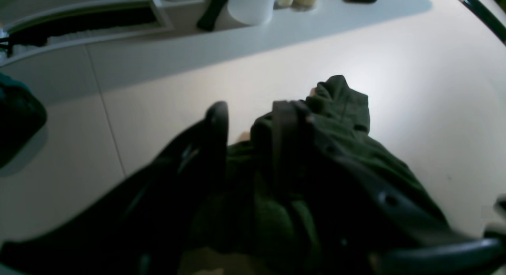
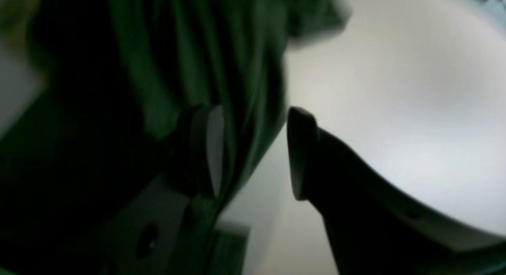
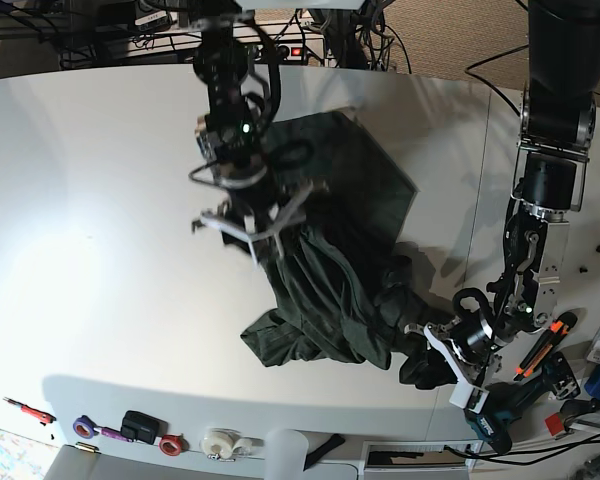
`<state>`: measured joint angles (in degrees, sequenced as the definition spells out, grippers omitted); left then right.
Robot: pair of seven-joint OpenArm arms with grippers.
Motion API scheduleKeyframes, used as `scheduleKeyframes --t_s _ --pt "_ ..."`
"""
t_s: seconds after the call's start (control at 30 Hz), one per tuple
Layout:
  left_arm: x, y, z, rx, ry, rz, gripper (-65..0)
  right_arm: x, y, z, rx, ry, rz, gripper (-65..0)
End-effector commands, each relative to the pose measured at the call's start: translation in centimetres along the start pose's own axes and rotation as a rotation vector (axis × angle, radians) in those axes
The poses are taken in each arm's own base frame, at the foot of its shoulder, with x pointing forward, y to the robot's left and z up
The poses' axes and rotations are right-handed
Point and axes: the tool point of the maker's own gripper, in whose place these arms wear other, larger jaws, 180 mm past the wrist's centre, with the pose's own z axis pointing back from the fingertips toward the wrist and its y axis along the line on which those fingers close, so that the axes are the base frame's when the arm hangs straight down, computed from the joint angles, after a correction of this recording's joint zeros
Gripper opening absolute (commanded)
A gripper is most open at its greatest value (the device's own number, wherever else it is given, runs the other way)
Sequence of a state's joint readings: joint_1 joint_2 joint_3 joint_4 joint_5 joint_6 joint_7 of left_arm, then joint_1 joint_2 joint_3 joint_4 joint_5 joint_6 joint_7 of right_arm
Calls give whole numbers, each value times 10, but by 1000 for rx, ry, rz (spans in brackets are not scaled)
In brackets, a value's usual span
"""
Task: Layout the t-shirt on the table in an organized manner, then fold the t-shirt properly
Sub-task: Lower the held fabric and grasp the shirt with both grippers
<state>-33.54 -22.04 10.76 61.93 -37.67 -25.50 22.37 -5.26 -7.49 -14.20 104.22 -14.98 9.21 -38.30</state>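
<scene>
Currently the bench (image 3: 100,200), white and wide, carries the t-shirt (image 3: 325,290) as a bunched dark green heap, not laid flat. It runs from mid-bench down toward the near edge on the side of the left arm. One flatter panel lies toward the far edge; the rest is gathered in deep folds.

Right pincer (image 3: 248,235): it sits over the upper part of the heap. In the right wrist view the jaws stand apart above cloth that lies on the bench. Both fingers are clear of fabric, so no firm hold is shown.

Left pincer (image 3: 435,365): raised near the near edge, at the trailing end of the garment. In the left wrist view fabric is bunched on the bench below its fingers (image 1: 216,121). The fingers stand apart, not clamped.

Risks, judged from this:
- Right jaws may close on several layers at once, since the folds are stacked; the spread would then stay doubled.
- If the arms pull apart without a firm left hold, cloth could slip and drop back in a heap.
- The trailing end lies close to the near edge; a drag that way could carry it off the bench.
- Loose cloth could snag around the left pincer fingers.
</scene>
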Motion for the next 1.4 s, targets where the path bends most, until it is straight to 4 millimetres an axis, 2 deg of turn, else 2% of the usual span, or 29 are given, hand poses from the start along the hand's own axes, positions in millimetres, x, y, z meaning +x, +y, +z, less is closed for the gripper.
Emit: scheduleKeyframes --t_s 0.0,0.17,0.27,0.33,0.53,0.63,1.03,1.37 --pt "27 0 2 -10 -72 -14 -450 31 -6 -1 -11 -93 -9 -388" --pt "8 -3 4 -12 -75 15 -449 83 -14 -8 10 -215 -62 -388" --pt "-4 -9 4 -30 -64 26 -450 100 -20 -12 -5 -249 -58 -388" --pt "-8 -11 4 -34 -59 30 -450 100 -21 -22 -3 -234 -63 -388" --pt "-8 -11 4 -34 -60 30 -450 63 0 -71 86 -105 -101 -388" --pt "-8 -11 4 -33 -59 29 -450 55 11 -84 140 -80 -110 -388" --pt "-8 -11 4 -34 -59 29 -450 73 65 -76 287 -137 3 -388" --pt "-9 -13 2 -38 -60 34 -450 91 41 -81 210 -191 2 -388"
